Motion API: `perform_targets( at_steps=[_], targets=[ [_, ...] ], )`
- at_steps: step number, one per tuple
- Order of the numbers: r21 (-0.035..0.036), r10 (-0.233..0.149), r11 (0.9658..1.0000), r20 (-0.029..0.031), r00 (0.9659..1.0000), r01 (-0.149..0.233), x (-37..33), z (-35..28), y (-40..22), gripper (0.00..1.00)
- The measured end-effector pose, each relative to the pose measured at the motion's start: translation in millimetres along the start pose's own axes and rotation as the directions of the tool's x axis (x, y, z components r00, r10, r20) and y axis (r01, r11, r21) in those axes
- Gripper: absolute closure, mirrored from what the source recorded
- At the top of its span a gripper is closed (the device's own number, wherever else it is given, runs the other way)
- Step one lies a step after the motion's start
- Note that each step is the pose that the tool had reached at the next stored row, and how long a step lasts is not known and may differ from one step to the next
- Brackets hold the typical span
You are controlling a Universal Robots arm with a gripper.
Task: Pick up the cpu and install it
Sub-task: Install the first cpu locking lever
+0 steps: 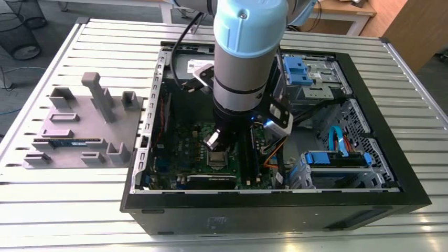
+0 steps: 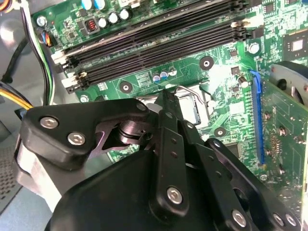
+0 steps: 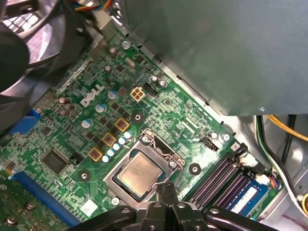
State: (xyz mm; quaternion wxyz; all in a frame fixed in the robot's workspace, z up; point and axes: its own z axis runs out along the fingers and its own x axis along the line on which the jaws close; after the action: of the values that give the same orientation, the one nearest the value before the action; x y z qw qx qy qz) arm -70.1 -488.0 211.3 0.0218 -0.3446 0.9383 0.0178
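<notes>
Item: small square silver-topped cpu (image 3: pixel 138 173), seated flat in the green motherboard's (image 3: pixel 159 115) socket. Black gripper (image 3: pixel 166 188) just above it, fingertips together, holding nothing.

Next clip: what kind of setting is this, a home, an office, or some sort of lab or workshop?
Most likely a robotics lab or assembly test bench. An open computer case lies on a slatted metal table beside a grey parts tray, with the arm's pincer poised by the cpu in the motherboard socket.
</notes>
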Motion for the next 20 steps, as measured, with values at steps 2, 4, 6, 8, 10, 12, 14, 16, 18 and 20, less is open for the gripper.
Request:
perform_targets(
  at_steps=[2,4,6,8,10,12,14,16,18,20],
  targets=[
    [0.0077,0.011,0.9999,-0.0058,0.9999,-0.011,0.1,0.2,-0.1,0.89],
    [0.0165,0.02,0.9997,-0.0125,0.9997,-0.02,0.1,0.4,-0.1,0.89],
    [0.0225,0.028,0.9994,-0.017,0.9995,-0.028,0.0,0.8,-0.2,0.89],
    [0.0236,0.036,0.9991,-0.0174,0.9992,-0.035,-0.5,1.8,-0.7,0.89],
    [0.0247,0.044,0.9987,-0.0177,0.9989,-0.044,-1.1,2.9,-1.3,0.89],
    [0.0258,0.054,0.9983,-0.018,0.9984,-0.053,-1.8,4.1,-2.0,0.89],
    [0.0266,0.062,0.9978,-0.0181,0.9979,-0.061,-2.5,5.2,-2.6,0.89],
    [0.0273,0.07,0.9972,-0.0182,0.9974,-0.069,-2.8,6.2,-3.0,0.89],
    [0.0277,0.077,0.9967,-0.018,0.9969,-0.076,-3.1,7.3,-3.2,0.89],
    [0.0283,0.084,0.9961,-0.018,0.9963,-0.084,-3.2,8.4,-3.4,0.89]
  ],
)
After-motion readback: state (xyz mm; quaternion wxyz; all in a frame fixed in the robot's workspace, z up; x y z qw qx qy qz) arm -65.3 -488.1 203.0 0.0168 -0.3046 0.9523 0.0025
